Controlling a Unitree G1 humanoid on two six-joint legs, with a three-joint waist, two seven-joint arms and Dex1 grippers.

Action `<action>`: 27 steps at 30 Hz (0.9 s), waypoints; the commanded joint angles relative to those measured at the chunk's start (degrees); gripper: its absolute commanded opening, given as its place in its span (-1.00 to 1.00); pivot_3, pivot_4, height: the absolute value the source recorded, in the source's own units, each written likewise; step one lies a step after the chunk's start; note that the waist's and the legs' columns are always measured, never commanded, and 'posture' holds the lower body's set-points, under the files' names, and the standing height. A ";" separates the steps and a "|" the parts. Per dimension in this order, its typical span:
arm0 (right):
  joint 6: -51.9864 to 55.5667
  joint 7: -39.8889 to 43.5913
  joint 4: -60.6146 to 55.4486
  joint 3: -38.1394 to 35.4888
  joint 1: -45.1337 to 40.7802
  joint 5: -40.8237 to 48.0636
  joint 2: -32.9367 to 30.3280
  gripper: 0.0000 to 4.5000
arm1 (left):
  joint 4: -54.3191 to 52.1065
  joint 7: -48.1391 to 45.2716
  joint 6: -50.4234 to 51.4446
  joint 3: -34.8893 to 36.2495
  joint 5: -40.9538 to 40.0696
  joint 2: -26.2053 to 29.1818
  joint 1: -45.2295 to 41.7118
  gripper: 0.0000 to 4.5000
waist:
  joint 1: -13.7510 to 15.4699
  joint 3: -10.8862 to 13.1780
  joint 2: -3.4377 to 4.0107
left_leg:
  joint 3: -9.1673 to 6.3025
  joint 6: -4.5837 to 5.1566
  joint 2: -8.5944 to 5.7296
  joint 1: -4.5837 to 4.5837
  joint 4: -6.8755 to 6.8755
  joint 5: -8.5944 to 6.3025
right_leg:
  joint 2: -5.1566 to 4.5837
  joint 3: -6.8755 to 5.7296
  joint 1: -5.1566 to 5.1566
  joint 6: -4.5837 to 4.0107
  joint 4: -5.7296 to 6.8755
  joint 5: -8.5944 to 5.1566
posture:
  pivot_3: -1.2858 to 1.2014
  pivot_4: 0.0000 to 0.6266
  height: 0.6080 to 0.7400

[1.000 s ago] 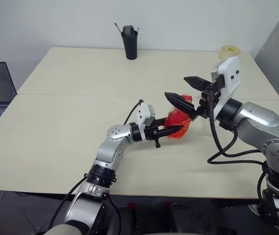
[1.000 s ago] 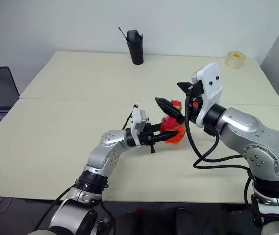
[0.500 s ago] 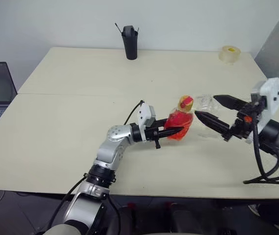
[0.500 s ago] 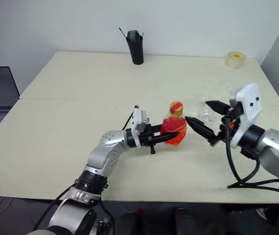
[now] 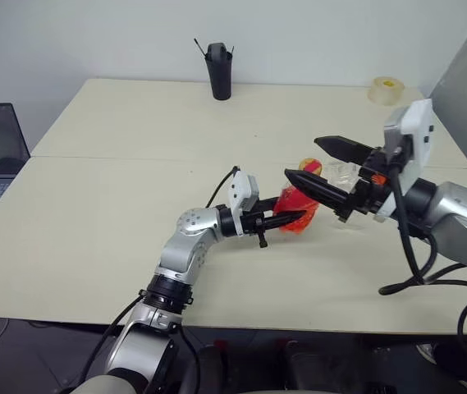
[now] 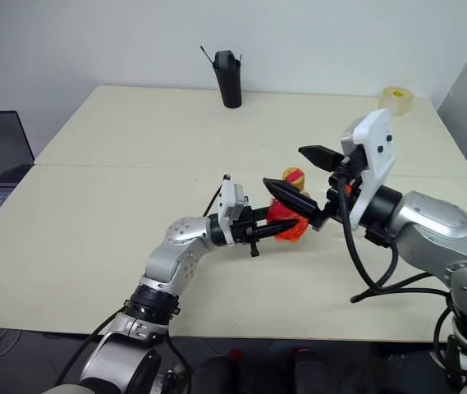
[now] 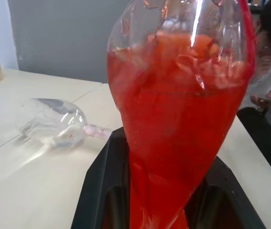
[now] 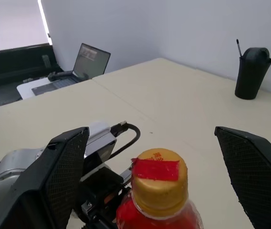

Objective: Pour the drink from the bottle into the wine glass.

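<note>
My left gripper (image 6: 286, 227) clamps the upright bottle (image 6: 290, 220) by its red body. My right gripper (image 6: 295, 174), jaws spread wide, hangs level just beside the capped neck. The wine glass (image 5: 341, 172) lies on its side beyond.

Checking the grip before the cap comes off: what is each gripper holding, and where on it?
The left gripper is clamped on the bottle around its red bulbous body. The right gripper is open beside the cap, holding nothing.
</note>
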 commanded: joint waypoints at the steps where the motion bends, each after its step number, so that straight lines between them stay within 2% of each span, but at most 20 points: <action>1: -2.39 -0.56 2.69 2.92 -3.17 -5.85 2.53 1.00 | -2.23 -0.19 -1.13 0.33 -0.97 -0.66 -1.00 -0.56 | -0.03 0.00 0.00 | 0.01 0.00 0.00 0.01 0.00 0.00 | 0.00 0.00 0.00 0.00 0.01 0.00 | 0.03 -0.52 1.00; 9: -4.22 0.83 7.73 4.82 -5.40 -14.37 6.82 1.00 | -2.39 -0.20 -1.08 0.34 -1.01 -0.64 -0.92 -0.56 | -0.06 0.00 0.01 | 0.01 -0.01 0.00 0.01 0.00 0.00 | 0.01 0.00 -0.03 0.00 0.03 0.00 | 0.03 -0.52 1.00; 14: -3.23 1.98 7.77 2.24 -3.48 -16.22 5.73 1.00 | -2.78 -0.02 -0.89 0.39 -1.08 -0.50 -0.64 -0.56 | -0.06 0.00 0.01 | 0.01 0.00 0.00 0.00 0.00 0.00 | 0.00 -0.01 -0.03 0.00 0.04 0.00 | 0.03 -0.52 1.00; 27: 0.72 8.54 -2.56 -16.88 15.21 0.35 -6.27 1.00 | -2.34 -0.18 -1.06 0.09 -1.14 -0.54 -0.84 -0.57 | 0.08 0.00 0.00 | -0.01 0.02 -0.01 -0.03 0.00 -0.01 | 0.00 0.00 -0.01 0.00 0.03 0.00 | 0.03 -0.52 1.00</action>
